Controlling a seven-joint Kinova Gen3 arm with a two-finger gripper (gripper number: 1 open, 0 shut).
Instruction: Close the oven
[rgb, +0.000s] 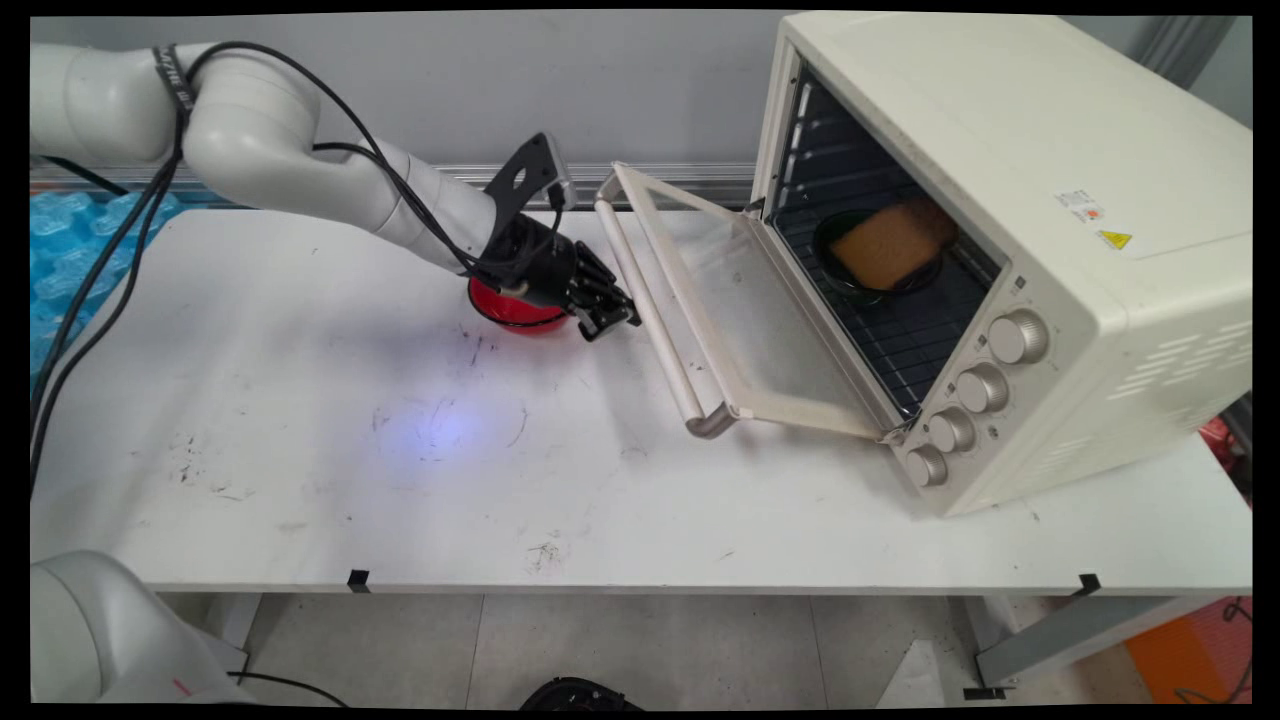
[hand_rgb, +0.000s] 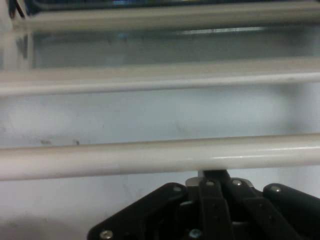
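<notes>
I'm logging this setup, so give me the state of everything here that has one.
Toaster oven: door open, tilted partway up.
Dark bowl: on the oven rack, holds bread.
Red bowl: upright, behind the gripper.
Gripper: fingers folded shut, empty, just below the door handle.

A white counter (rgb: 300, 480) carries a red bowl (rgb: 515, 312) and a cream toaster oven (rgb: 1000, 250), door (rgb: 720, 300) open, toast (rgb: 890, 245) inside.

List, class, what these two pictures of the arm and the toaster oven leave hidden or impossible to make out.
- Red bowl: main view, mostly hidden by the gripper; contents unseen.
- Gripper fingers: main view too small, hand view shows only linkage below the door handle; shut, but tips hard to make out.
- Dark dish in the oven: largely covered by the bread.
- Oven's warning labels: too small to read.
</notes>
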